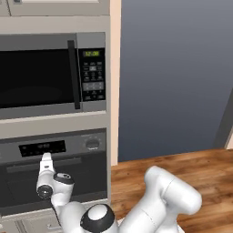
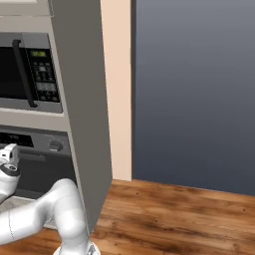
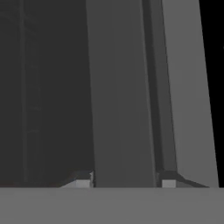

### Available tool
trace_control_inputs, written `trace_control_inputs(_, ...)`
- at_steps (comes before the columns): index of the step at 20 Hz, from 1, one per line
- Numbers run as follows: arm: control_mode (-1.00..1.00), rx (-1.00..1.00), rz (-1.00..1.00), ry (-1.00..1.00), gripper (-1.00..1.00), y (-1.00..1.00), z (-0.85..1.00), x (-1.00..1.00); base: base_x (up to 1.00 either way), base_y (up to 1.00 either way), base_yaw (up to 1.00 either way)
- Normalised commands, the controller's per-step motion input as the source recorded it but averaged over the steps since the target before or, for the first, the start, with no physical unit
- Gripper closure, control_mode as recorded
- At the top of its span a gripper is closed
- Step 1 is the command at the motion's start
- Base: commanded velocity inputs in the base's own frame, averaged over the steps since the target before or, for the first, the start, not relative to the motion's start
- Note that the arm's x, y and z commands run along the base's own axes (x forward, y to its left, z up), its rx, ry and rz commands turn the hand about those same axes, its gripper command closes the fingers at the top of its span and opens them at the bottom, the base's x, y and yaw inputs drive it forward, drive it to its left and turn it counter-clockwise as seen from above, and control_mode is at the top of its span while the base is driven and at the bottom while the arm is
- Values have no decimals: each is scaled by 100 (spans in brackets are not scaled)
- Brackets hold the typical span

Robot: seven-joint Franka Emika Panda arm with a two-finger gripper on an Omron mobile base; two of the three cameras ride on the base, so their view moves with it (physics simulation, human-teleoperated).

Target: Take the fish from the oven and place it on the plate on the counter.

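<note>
The oven (image 1: 86,175) stands with its dark glass door closed, under a black display strip (image 1: 42,147) and a round knob (image 1: 93,144). My gripper (image 1: 46,157) reaches up to the left part of the door's long bar handle (image 1: 68,162). In the hand view the bar handle (image 3: 120,87) runs between the two fingertips, and my gripper (image 3: 125,180) is shut on it, one fingertip flush on each side. From the right, the gripper (image 2: 11,149) sits against the oven (image 2: 47,172) front. The fish is hidden behind the door. The plate and the counter are out of view.
A microwave (image 1: 41,77) with a button keypad sits directly above the oven in the same tall cabinet (image 2: 82,124). To the right are a blue-grey wall (image 1: 173,77) and open wooden floor (image 1: 191,168).
</note>
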Motion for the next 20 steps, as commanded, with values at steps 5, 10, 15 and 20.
trace_control_inputs(5,-100,-1,3,11,100,0,-52,-52,0,0,0)
trace_control_inputs(10,-100,0,3,8,100,0,-66,-66,0,0,0)
trace_control_inputs(15,-100,-1,2,11,100,0,-79,-74,0,0,0)
trace_control_inputs(20,-100,-2,2,15,100,0,-83,-75,0,0,0)
